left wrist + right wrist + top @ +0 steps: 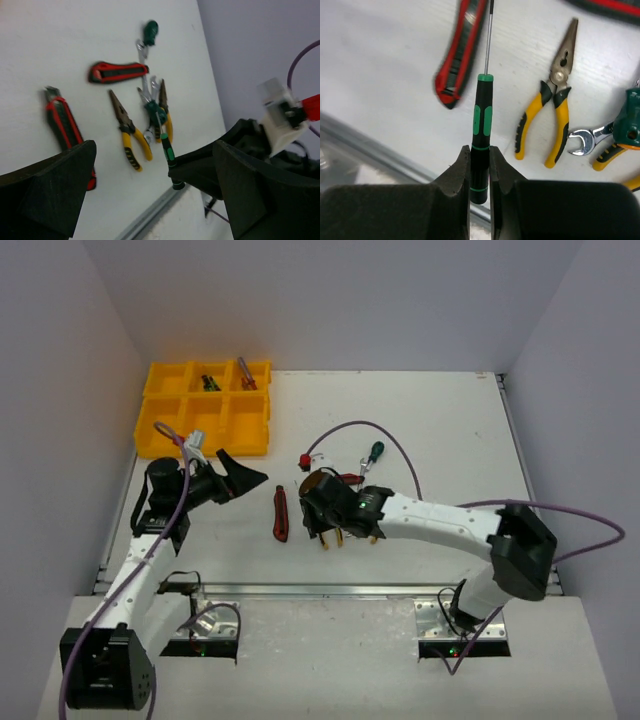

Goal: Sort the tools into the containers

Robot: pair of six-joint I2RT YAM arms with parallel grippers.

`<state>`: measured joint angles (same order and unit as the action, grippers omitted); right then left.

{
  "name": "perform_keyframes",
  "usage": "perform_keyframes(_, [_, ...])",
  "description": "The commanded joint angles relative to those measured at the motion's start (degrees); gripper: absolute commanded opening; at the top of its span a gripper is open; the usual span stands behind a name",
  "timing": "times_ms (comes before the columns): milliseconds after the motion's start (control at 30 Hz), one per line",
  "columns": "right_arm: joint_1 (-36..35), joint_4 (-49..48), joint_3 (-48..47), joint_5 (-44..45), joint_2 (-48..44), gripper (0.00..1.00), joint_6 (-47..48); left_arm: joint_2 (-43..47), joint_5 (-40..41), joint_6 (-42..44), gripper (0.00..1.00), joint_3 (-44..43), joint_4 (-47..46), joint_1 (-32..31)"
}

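Right gripper [480,156]: pads pinched on the butt of the slim black-and-green plastic-handled screwdriver [482,112]. The shaft points away over the white table [380,60], beside the red-black utility knife [462,45]. Lifted or not: lifted. The grip sits far back, so the tip may droop. Raise straight, clear of the yellow-handled steel pliers [555,115], then hand it to the left gripper for the bright yellow plastic compartment tray [205,450], far left. Left gripper [243,475] spread wide, empty.
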<state>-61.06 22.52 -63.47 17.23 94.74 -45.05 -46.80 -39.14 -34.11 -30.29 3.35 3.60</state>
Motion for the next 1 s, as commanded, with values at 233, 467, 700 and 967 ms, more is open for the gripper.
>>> perform_keyframes(233, [2.5,-36.8,20.1,-23.4,-27.2,0.00,10.9,-7.5,-7.0,-17.6,0.79,3.8,-35.7,-19.4])
perform_keyframes(467, [3.1,-36.7,19.8,-22.5,-28.5,0.00,10.8,-11.6,-5.7,-18.2,0.05,1.8,-39.2,-25.4])
perform_keyframes(700, [3.8,-32.5,19.5,-14.7,-29.9,0.85,9.5,-11.5,2.9,-13.8,0.00,-1.0,-27.8,-26.3])
perform_keyframes(967, [5.3,-6.1,16.6,11.7,-38.0,0.99,7.1,-22.4,44.5,-5.4,0.00,-22.5,4.1,-14.1])
